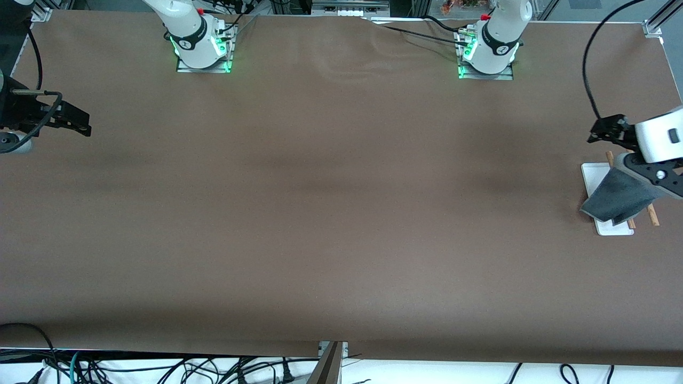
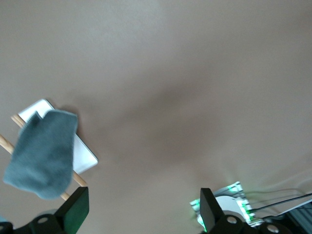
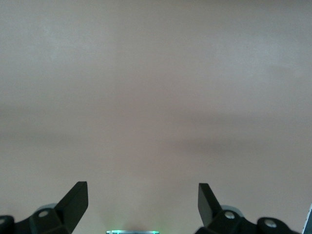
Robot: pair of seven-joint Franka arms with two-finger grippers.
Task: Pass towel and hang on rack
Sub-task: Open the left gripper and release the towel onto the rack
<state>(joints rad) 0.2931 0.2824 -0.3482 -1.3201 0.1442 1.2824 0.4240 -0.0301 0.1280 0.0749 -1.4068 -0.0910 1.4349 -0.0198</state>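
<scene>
The dark grey towel (image 1: 619, 196) hangs draped over the two brown rods (image 1: 653, 215) of the rack, whose white base (image 1: 595, 175) stands at the left arm's end of the table. In the left wrist view the towel (image 2: 44, 153) covers the rods (image 2: 6, 142) above the base (image 2: 84, 157). My left gripper (image 1: 600, 130) is open and empty, up in the air beside the rack and apart from the towel; its fingers (image 2: 75, 207) show wide apart. My right gripper (image 1: 74, 120) is open and empty over the right arm's end of the table, with only brown table between its fingers (image 3: 78, 200).
The brown table top (image 1: 331, 202) stretches between the two arms. The arm bases (image 1: 201, 48) (image 1: 488, 50) stand along its edge farthest from the front camera. A black cable (image 1: 587, 69) hangs above the rack's corner. Cables lie under the table's front edge.
</scene>
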